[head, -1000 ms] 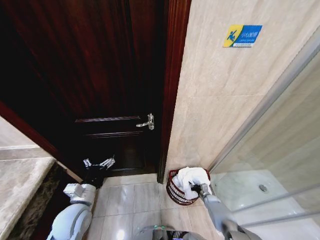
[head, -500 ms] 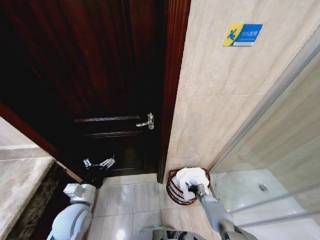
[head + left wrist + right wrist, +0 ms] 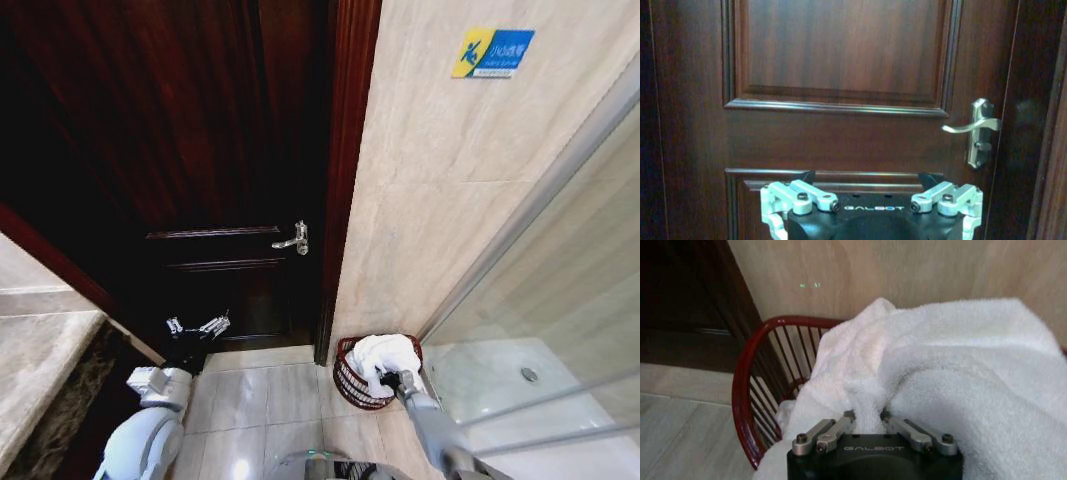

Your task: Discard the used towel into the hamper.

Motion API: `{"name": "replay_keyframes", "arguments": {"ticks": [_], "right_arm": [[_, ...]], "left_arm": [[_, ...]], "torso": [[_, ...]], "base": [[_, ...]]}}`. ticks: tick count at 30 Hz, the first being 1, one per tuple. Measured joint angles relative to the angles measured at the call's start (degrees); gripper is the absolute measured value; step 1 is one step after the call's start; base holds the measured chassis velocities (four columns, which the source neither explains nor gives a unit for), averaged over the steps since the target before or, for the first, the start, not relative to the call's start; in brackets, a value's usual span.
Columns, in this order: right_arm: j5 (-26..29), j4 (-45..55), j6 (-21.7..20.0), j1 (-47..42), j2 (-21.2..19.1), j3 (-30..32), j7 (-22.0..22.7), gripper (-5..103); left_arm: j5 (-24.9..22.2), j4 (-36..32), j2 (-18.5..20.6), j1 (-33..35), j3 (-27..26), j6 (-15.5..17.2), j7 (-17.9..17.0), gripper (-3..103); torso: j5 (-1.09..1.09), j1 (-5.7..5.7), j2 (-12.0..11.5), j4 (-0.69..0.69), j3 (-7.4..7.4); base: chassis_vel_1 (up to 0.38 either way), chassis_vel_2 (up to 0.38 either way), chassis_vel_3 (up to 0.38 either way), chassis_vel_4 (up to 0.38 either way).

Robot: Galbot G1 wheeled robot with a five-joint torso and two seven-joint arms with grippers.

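Tiled floor, dark door | one hamper by wall, right | one towel in it, pinched by right gripper | left gripper spread, parked near door | camera tilted slightly; towel unmoved.

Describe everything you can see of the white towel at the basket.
The white terry-cloth towel looks thick, fluffy and crumpled into soft folds. It lies heaped in the round reddish-brown open-weave hamper, bulging above the rim and draping over its edge. The hamper stands on the tiled floor against the beige wall, between the dark wooden door and the glass shower screen. The right gripper is pinching a fold of the towel between its fingers.
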Motion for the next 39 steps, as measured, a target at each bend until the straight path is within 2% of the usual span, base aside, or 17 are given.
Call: {"name": "replay_keyframes", "arguments": {"ticks": [3, 4, 7, 8, 10, 11, 14, 16, 18, 19, 22, 28, 39], "right_arm": [[3.2, 6.8, 0.0, -3.4, -1.1, -2.1, -0.9, 31], [3.2, 6.8, 0.0, -3.4, -1.1, -2.1, -0.9, 31], [7.9, 15.7, -0.5, -7.5, -2.8, -4.3, -1.0, 47], [7.9, 15.7, -0.5, -7.5, -2.8, -4.3, -1.0, 47], [11.7, 22.4, -1.8, -10.8, -4.9, -5.9, -0.9, 57], [11.7, 22.4, -1.8, -10.8, -4.9, -5.9, -0.9, 57], [13.9, 29.7, -2.3, -15.5, -6.9, -5.7, -0.5, 74], [14.7, 31.3, -2.4, -16.9, -7.4, -5.3, -0.3, 74], [15.9, 33.1, -2.4, -18.9, -8.2, -4.6, -0.2, 85], [15.9, 33.1, -2.4, -18.9, -8.2, -4.6, -0.2, 85], [14.5, 33.6, -4.9, -20.6, -8.9, -2.5, -0.3, 98], [12.8, 30.1, -7.1, -20.1, -8.3, -1.6, -1.7, 100], [9.9, 14.9, -7.6, -9.1, -3.6, -3.4, -1.8, 100]], "left_arm": [[0.0, 0.0, 0.0, 0.0, 0.0, 0.0, 0.0, 100], [0.0, 0.0, 0.0, 0.0, 0.0, 0.0, 0.0, 100], [0.0, 0.0, 0.0, 0.0, 0.0, 0.0, 0.0, 100], [0.0, 0.0, 0.0, 0.0, 0.0, 0.0, 0.0, 100], [0.0, 0.0, 0.0, 0.0, 0.0, 0.0, 0.0, 100], [0.0, 0.0, 0.0, 0.0, 0.0, 0.0, 0.0, 100], [0.0, 0.0, 0.0, 0.0, 0.0, 0.0, 0.0, 100], [0.0, 0.0, 0.0, 0.0, 0.0, 0.0, 0.0, 100], [0.0, 0.0, 0.0, 0.0, 0.0, 0.0, 0.0, 100], [0.0, 0.0, 0.0, 0.0, 0.0, 0.0, 0.0, 100], [0.0, 0.0, 0.0, 0.0, 0.0, 0.0, 0.0, 100], [0.0, 0.0, 0.0, 0.0, 0.0, 0.0, 0.0, 100], [0.0, 0.0, 0.0, 0.0, 0.0, 0.0, 0.0, 100]], "torso": [[0.01, -0.04, -0.1, -0.01, -0.05], [0.01, -0.04, -0.1, -0.01, -0.05], [0.00, -0.02, 0.0, 0.00, -0.03], [0.00, -0.02, 0.0, 0.00, -0.03], [0.00, 0.00, 0.0, 0.00, 0.00], [0.00, 0.00, 0.0, 0.00, 0.00], [0.01, 0.03, 0.1, 0.00, 0.04], [0.00, 0.04, 0.1, 0.00, 0.05], [-0.01, 0.07, 0.2, -0.01, 0.08], [-0.01, 0.07, 0.2, -0.01, 0.08], [-0.01, 0.09, 0.2, 0.01, 0.11], [-0.01, 0.12, 0.3, -0.02, 0.15], [-0.02, 0.16, 0.4, 0.00, 0.20]], "base": [[0.000, 0.000, 0.000, 0.000], [0.000, 0.000, 0.000, 0.000], [0.000, 0.000, 0.000, 0.000], [0.000, 0.000, 0.000, 0.000], [0.000, 0.000, 0.000, 0.000], [0.000, 0.000, 0.000, 0.000], [0.000, 0.000, 0.000, 0.000], [0.000, 0.000, 0.000, 0.000], [0.000, 0.000, 0.000, 0.000], [0.000, 0.000, 0.000, 0.000], [0.000, 0.000, 0.000, 0.000], [0.000, 0.000, 0.000, 0.000], [0.000, 0.000, 0.000, 0.000]]}}
